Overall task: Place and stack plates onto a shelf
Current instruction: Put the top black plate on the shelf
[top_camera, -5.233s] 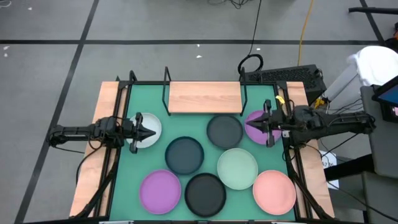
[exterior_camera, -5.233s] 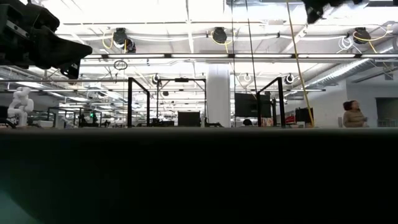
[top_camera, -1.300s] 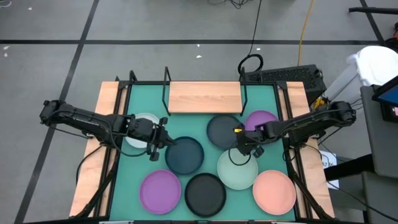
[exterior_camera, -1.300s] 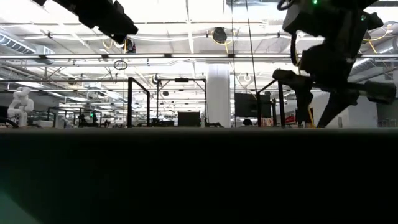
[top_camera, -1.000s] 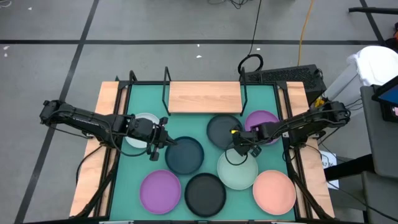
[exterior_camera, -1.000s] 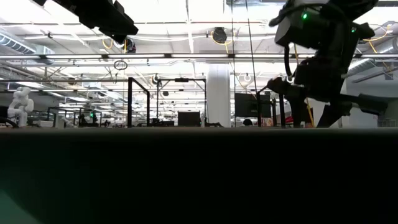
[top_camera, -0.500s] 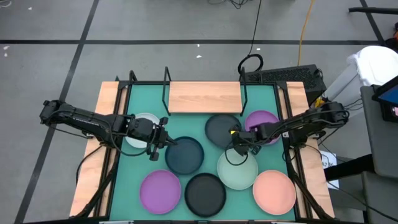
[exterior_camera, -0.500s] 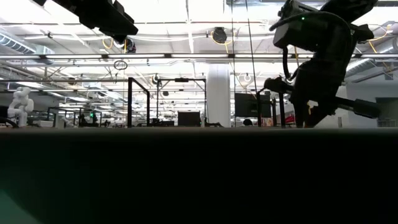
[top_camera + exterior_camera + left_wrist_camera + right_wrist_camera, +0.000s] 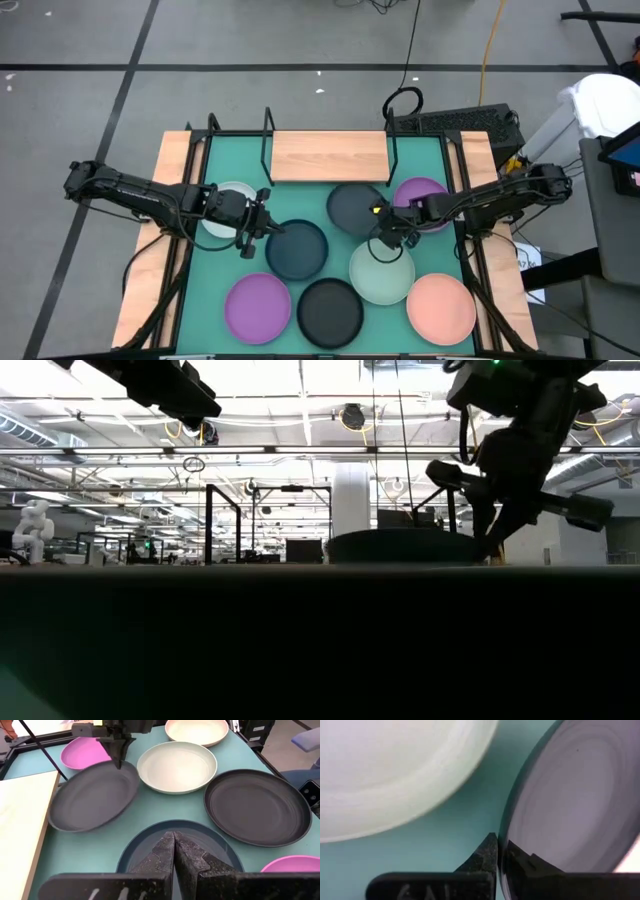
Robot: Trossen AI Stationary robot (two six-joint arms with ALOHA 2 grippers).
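Note:
The dark grey plate (image 9: 353, 206) sits in front of the light-wood shelf (image 9: 328, 156), with my right gripper (image 9: 384, 238) shut on its rim. My left gripper (image 9: 266, 228) hangs shut above the left rim of the dark teal plate (image 9: 297, 250), touching nothing. The white plate (image 9: 226, 190) lies under the left arm and a purple plate (image 9: 425, 190) under the right arm. Another purple plate (image 9: 258, 307), the black plate (image 9: 330, 311), the pale mint plate (image 9: 382, 272) and the salmon plate (image 9: 441, 307) lie flat on the green mat. My right gripper pinches the dark grey plate's rim (image 9: 121, 769) at its near right side, one finger (image 9: 487, 851) against the outside and the other on the inner face. The fingers slant down from above and from the right. The held edge is raised; in the low view the plate (image 9: 400, 546) shows above the table line.
The shelf's black wire posts (image 9: 267, 140) stand at its corners. Wooden side strips (image 9: 160, 240) run along both table edges. A keyboard and cables (image 9: 455, 122) lie beyond the far right corner.
My right gripper has shut on the dark grey plate's rim and risen a little. The plate's held side has come up off the mat, and the plate has shifted slightly to the left; it now shows in the low view.

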